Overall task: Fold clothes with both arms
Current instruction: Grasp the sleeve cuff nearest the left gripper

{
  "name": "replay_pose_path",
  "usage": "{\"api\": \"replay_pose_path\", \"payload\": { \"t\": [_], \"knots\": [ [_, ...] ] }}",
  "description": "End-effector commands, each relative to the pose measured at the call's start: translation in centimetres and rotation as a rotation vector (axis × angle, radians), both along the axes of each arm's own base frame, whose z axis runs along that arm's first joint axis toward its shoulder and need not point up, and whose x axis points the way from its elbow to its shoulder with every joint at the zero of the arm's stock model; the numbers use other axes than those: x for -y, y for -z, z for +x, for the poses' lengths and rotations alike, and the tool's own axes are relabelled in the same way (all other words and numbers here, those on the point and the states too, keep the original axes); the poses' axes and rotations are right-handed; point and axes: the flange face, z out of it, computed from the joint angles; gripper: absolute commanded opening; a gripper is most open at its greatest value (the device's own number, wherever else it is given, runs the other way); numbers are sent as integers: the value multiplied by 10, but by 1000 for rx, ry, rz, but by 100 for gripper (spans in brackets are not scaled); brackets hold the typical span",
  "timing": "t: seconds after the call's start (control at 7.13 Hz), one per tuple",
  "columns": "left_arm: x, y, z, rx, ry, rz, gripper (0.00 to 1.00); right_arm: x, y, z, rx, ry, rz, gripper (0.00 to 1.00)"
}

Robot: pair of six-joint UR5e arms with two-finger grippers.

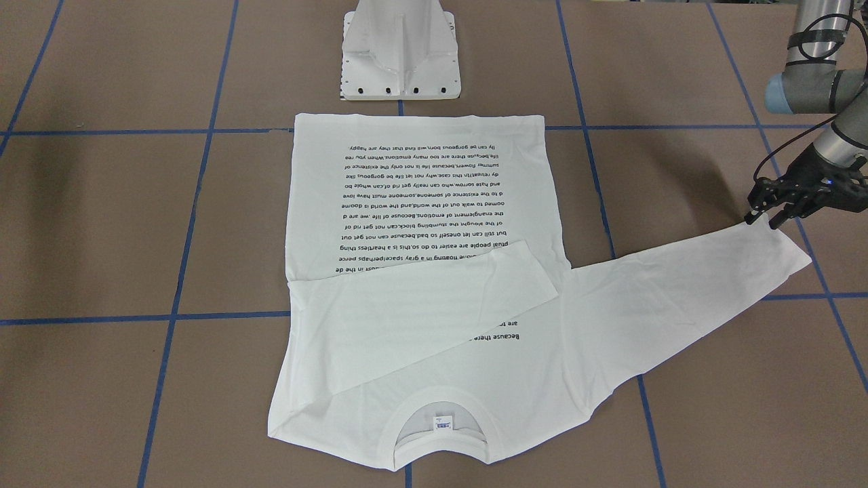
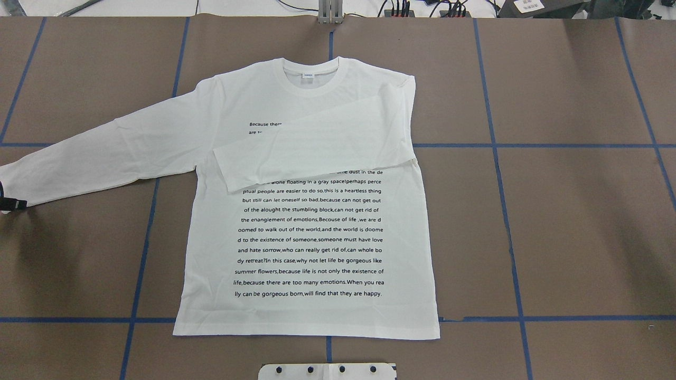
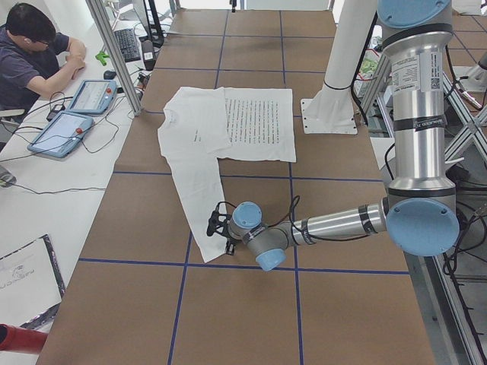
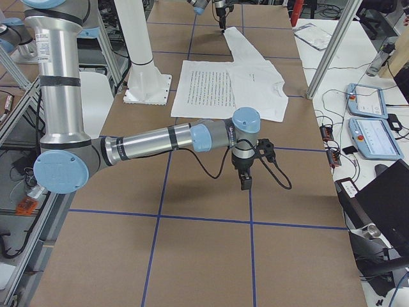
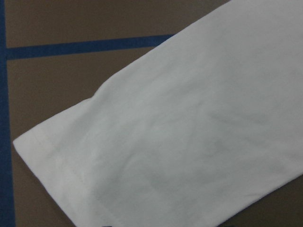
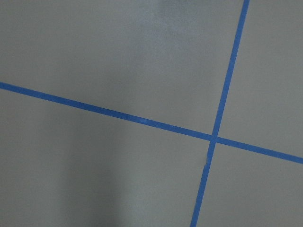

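at the far left, the left arm's black two-finger tool sits low at the cuff of the outstretched sleeve. its fingers are partly open and closing, and i cannot tell if any cloth lies between them. that sleeve runs flat and slanting across the brown tabletop with its blue tape grid, up to the shoulder of the white long-sleeved t-shirt. the shirt lies face up in the middle of the tabletop, ribbed round collar and small neck label pointing away from the robot, hem nearest the white metal pedestal base. a block of small black text lines fills the chest and belly. the other sleeve is folded inward across the chest, covering the top few lines of print. further right, off the shirt, the right arm's black tool hangs pointing down over bare tabletop near a tape crossing; i cannot tell whether it is released or clenched.
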Motion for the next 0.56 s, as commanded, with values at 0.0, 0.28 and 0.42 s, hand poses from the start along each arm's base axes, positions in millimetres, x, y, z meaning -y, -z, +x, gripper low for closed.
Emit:
{"api": "replay_pose_path", "payload": {
  "t": [0.0,0.28,0.42],
  "knots": [
    [-4,7,-3,-5,2,13,0,0,0,0,1,0,-1,100],
    [-9,27,-6,-23,2,41,0,0,0,0,0,-1,-3,100],
    [-5,47,-5,-43,4,70,0,0,-1,0,0,-1,-4,100]
  ]
}}
